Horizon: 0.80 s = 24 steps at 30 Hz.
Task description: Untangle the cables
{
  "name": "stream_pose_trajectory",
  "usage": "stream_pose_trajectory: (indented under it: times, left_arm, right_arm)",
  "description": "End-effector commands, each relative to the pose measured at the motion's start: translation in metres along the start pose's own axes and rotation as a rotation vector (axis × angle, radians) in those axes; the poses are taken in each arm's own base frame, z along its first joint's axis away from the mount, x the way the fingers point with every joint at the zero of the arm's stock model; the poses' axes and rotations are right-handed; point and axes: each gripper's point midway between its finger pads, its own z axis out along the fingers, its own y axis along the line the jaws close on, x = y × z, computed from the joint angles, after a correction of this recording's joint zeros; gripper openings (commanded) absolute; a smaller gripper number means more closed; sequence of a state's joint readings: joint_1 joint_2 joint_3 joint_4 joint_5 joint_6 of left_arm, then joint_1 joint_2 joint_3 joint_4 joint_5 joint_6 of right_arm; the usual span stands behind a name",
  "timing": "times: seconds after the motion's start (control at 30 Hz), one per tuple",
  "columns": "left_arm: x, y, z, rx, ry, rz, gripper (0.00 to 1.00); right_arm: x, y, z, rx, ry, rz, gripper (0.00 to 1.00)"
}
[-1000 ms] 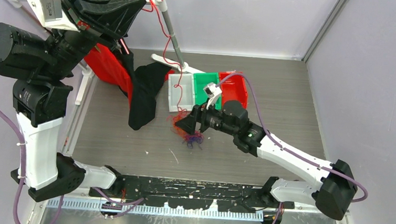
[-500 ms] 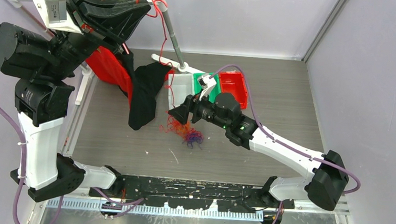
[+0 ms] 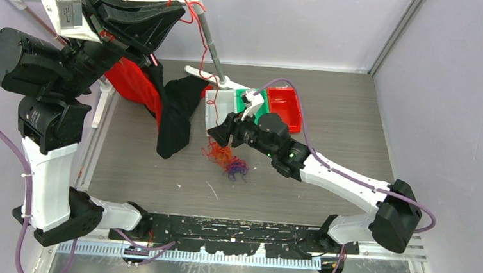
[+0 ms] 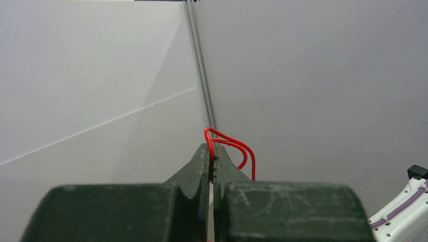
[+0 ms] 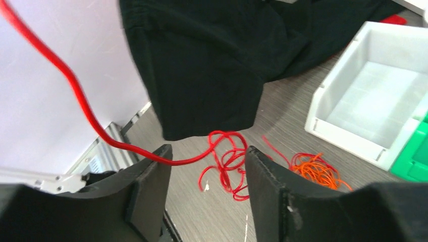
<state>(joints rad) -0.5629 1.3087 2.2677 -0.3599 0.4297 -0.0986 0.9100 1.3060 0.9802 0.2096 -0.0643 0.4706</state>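
Observation:
My left gripper [image 3: 182, 7] is raised high at the back left, shut on a red cable [image 3: 202, 40]. In the left wrist view its tips [image 4: 212, 151] pinch a loop of the red cable [image 4: 241, 146]. That cable hangs down to a red clump [image 3: 213, 150] on the table, beside an orange clump [image 3: 223, 156] and a purple clump [image 3: 237, 168]. My right gripper [image 3: 215, 132] hovers well above the table. In the right wrist view it [image 5: 207, 157] stands open, the slack red cable [image 5: 86, 108] crossing its left finger [image 5: 146, 186]. The red clump [image 5: 227, 169] and orange clump [image 5: 315, 169] lie below.
White bin [image 3: 218, 111], green bin [image 3: 254, 101] and red bin [image 3: 286, 106] stand in a row behind the right gripper. A black garment [image 3: 176, 119] and a red garment [image 3: 130, 80] hang at the back left. A slanted rod on a white stand [image 3: 210, 41] rises near the bins.
My right gripper has moved left and away from the purple clump toward the hanging red cable, its jaws narrowing. The left gripper has stayed high, still shut on the cable.

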Motion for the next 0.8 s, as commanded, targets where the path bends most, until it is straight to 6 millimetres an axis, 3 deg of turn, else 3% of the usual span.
stream_pose_trajectory:
  times: [0.0,0.13,0.43,0.57,0.77]
  left_arm:
    - [-0.021,-0.007,-0.006,0.018,-0.049,0.002,0.0]
    - [-0.022,-0.009,-0.005,0.026,-0.049,-0.005,0.0]
    - [-0.028,-0.011,-0.005,0.036,-0.061,-0.002,0.0]
    - [-0.037,-0.007,-0.004,0.018,-0.087,0.016,0.0]
    - [-0.074,0.002,-0.006,-0.032,-0.204,0.115,0.0]
  right_arm:
    - [-0.032,-0.014,0.012,0.103,-0.143,-0.008,0.57]
    - [-0.031,-0.024,0.025,0.135,-0.175,0.005,0.53]
    - [-0.002,-0.03,0.055,0.102,-0.155,0.116,0.5]
    - [0.028,-0.04,0.057,0.113,-0.097,0.167,0.47]
    - [0.089,-0.067,0.047,0.18,0.001,0.259,0.46]
